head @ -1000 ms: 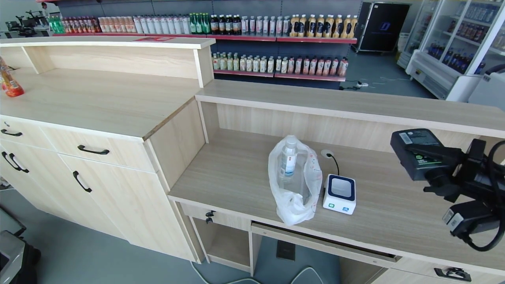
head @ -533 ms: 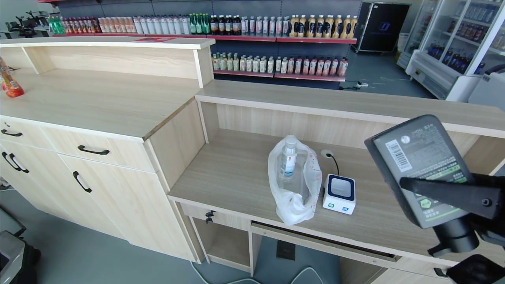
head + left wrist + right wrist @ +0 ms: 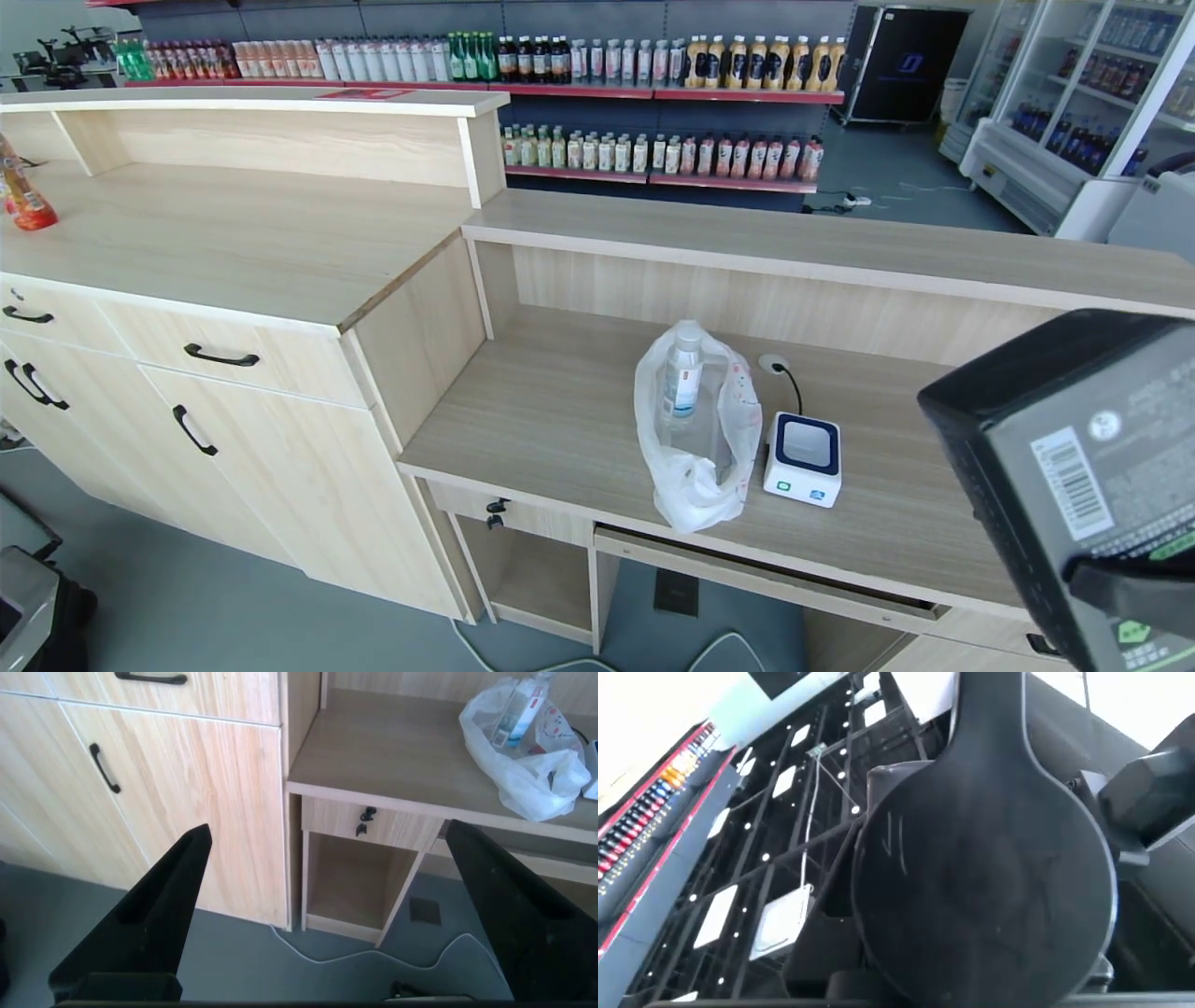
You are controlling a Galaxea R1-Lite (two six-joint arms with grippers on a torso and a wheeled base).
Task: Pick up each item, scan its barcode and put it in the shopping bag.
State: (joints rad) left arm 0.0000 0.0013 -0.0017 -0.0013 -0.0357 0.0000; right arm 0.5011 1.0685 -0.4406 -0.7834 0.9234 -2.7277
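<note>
Black pack (image 3: 1074, 467) sits at the near right, close up to my head camera, its barcode label facing me. My right gripper (image 3: 1131, 595) is clamped on its lower part. On the desk (image 3: 560, 411) the white bag (image 3: 691, 495) stands with a bottle (image 3: 683, 373) upright inside, and the scanner (image 3: 804, 457) is just beside the bag on its right. My left gripper (image 3: 327, 831) is held back out of my head camera's view, fingers wide apart, pointing nearly level toward the cabinet (image 3: 187, 784) and desk.
</note>
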